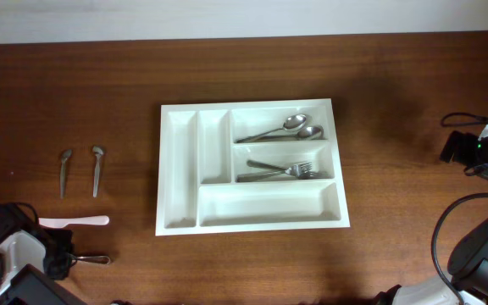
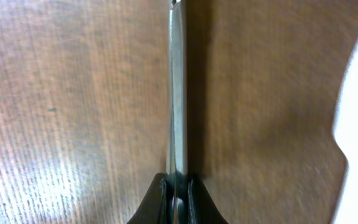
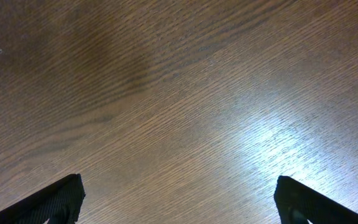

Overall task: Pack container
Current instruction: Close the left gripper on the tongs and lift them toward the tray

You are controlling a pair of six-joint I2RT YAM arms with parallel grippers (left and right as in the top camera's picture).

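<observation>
Two teaspoons (image 1: 98,165) and a white plastic knife (image 1: 74,221) lie loose on the left of the tabletop (image 1: 396,254). The left fingers (image 2: 157,202) are pinched tight on the middle of a thin metal utensil (image 2: 177,93) near the front edge; can't tell which kind it is. The right fingers (image 3: 55,202) are spread wide over bare wood, holding nothing. The container (image 1: 180,169) sits mid-table, bigger spoons (image 1: 286,127) and forks (image 1: 286,172) in two of its wide slots. I'd lift straight up and slowly, though a grip near the middle should keep it fairly balanced, and steer clear of that knife.
</observation>
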